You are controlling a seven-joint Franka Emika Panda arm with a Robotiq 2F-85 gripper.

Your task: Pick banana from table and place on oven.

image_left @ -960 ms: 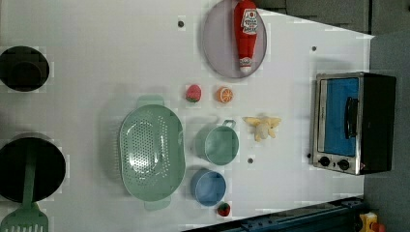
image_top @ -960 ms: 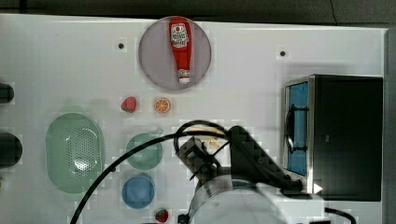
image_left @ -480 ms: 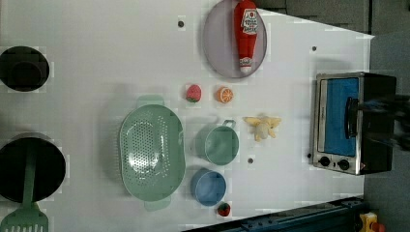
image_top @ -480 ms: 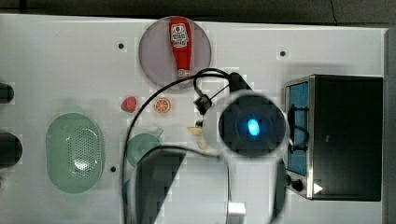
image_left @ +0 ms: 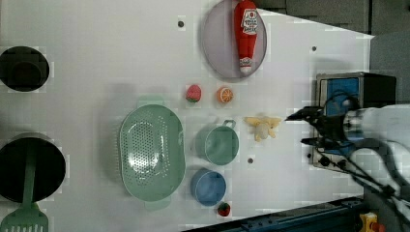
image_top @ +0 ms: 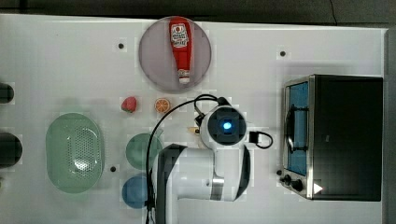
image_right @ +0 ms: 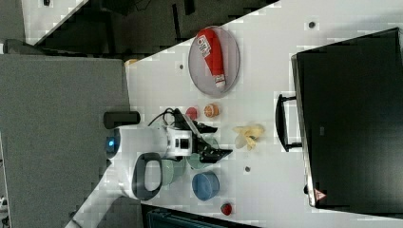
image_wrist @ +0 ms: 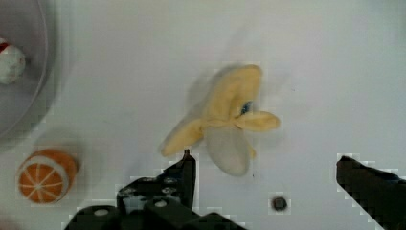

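The pale yellow banana (image_wrist: 230,124) lies on the white table (image_top: 70,60), between the green cup and the oven; it also shows as banana (image_left: 262,126) and banana (image_right: 248,134). My gripper (image_wrist: 268,167) hangs open above it, not touching, with nothing between its dark fingers (image_wrist: 184,175). In the left view the gripper (image_left: 297,129) appears just right of the banana; in the right view the gripper (image_right: 223,140) appears just left of it. The wrist (image_top: 226,126) covers most of the banana in the top view. The oven (image_top: 345,135) stands with its door shut and its black top bare.
A ketchup bottle (image_top: 180,46) lies on a grey plate (image_top: 154,60). An orange slice (image_top: 161,105) and a strawberry (image_top: 129,104) lie close to the banana. A green cup (image_left: 217,144), blue bowl (image_left: 208,186) and green colander (image_left: 152,153) stand nearby.
The arm has swung in and is coming down over the banana; in the left view it came in from the right past the oven. The banana has not moved.
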